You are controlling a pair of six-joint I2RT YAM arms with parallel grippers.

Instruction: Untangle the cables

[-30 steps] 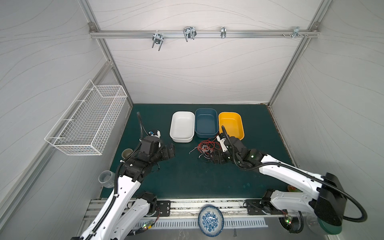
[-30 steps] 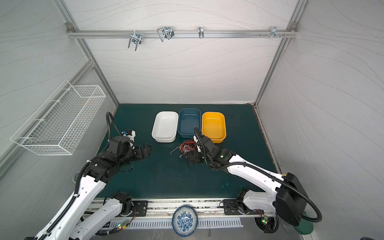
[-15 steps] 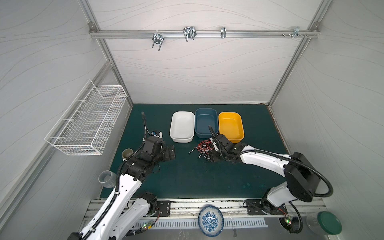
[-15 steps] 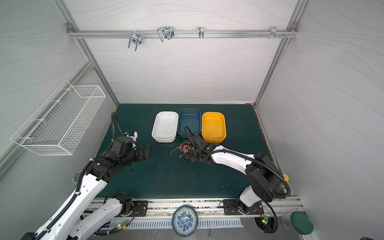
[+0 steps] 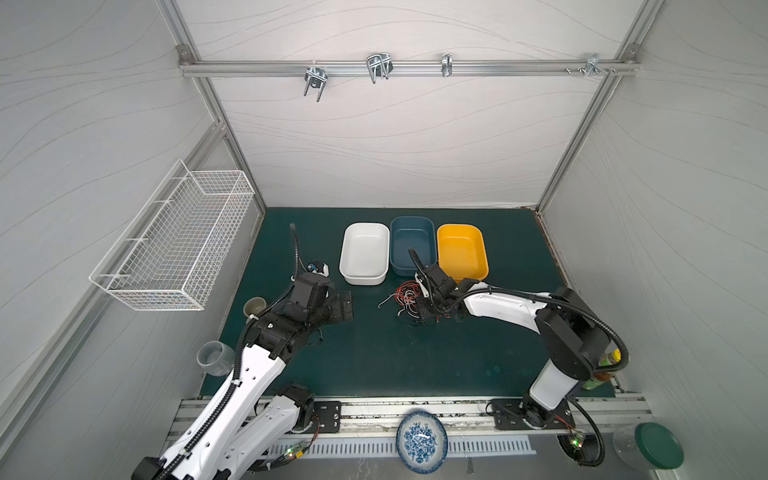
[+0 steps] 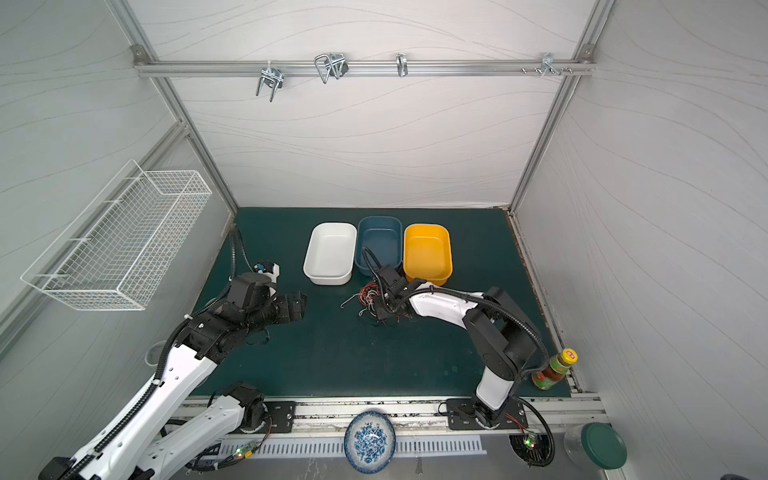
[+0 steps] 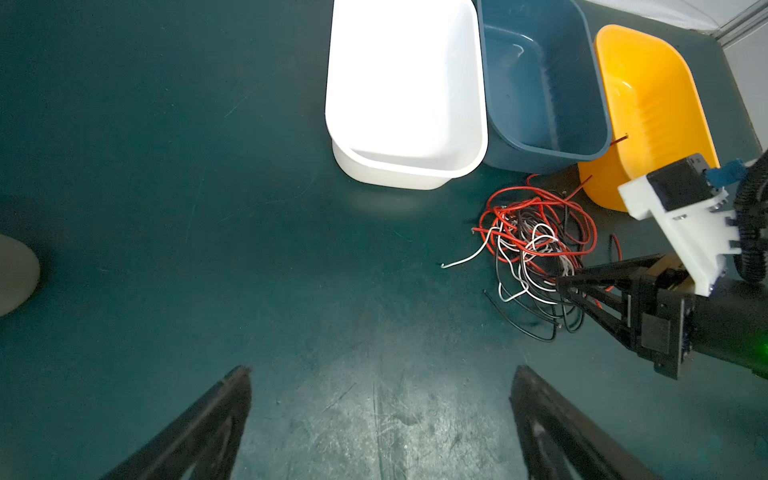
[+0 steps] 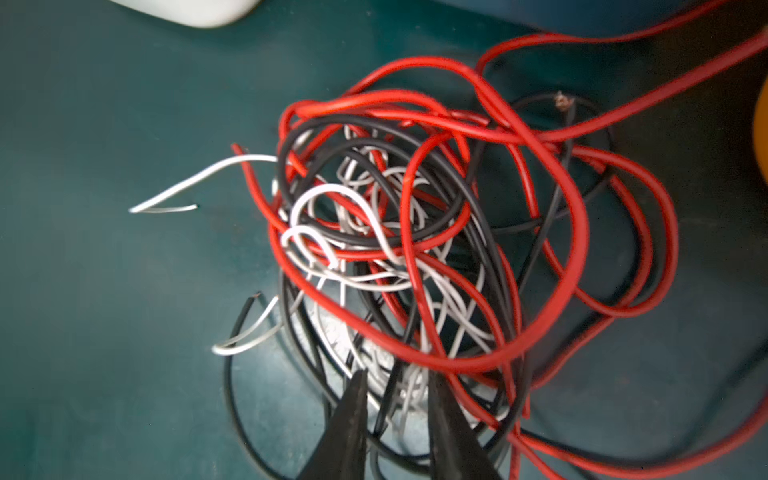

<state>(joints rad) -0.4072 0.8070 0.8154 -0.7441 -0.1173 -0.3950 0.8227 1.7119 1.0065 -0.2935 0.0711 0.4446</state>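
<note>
Thin red, white and black cables lie tangled at 6 o'clock of the dark blue plastic tub. My black right gripper straddles some strands, jaws narrow; whether it pinches I cannot tell. I'd take 1 strand, lift slowly. Black left gripper gapes empty.

The cables are red, white and black; the counter is dark teal; there is a white tray, a blue tray and a yellow tray; the plate bears a blue-and-white floral pattern; the basket is white; the lid is green; the bottle has a yellow cap.
</note>
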